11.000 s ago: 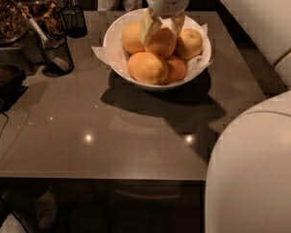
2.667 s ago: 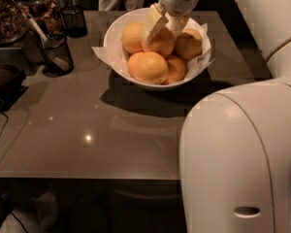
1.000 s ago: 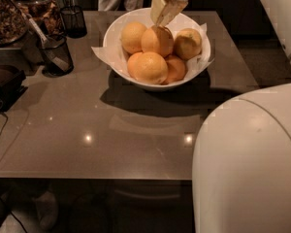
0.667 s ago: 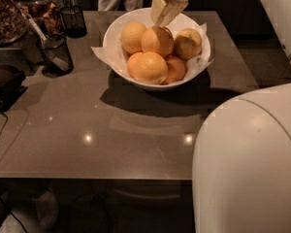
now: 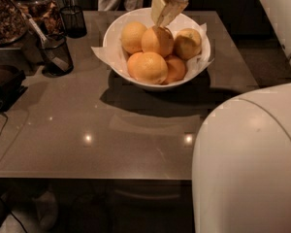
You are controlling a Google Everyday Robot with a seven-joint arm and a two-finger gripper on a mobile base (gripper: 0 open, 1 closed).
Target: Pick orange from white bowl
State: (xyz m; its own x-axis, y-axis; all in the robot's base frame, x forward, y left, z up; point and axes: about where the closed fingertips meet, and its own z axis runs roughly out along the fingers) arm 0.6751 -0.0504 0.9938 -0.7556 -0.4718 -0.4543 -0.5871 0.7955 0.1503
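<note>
So this looks like the approach/grasp step. The pincer (image 5: 161, 22) hangs right over the bowl (image 5: 157, 85) at the far end of the bench (image 5: 87, 130), its tip at or just above the top of the big deep orange (image 5: 157, 42) in the middle of the pile. Honestly can't tell whether the pincer is released or clenched, but nothing's lifted: the orange sits in the bowl with the others. Next move, I'd guess, is to straddle that orange, close on its widest part and pull straight up. Tricky bit is the crowding. There's a neighbour (image 5: 133, 36) touching it on the left, a paler one (image 5: 187, 43) on the right and a big front one (image 5: 150, 68) pressed against it, so there's hardly any gap to slip into, and the round skin could roll or squirt out. The crumpled paper (image 5: 103, 55) lining the bowl could snag too. Two dark mesh cups (image 5: 54, 55) stand off to the left, well apart, so no bother. The robot's white body (image 5: 247, 164) hides the near right corner.
</note>
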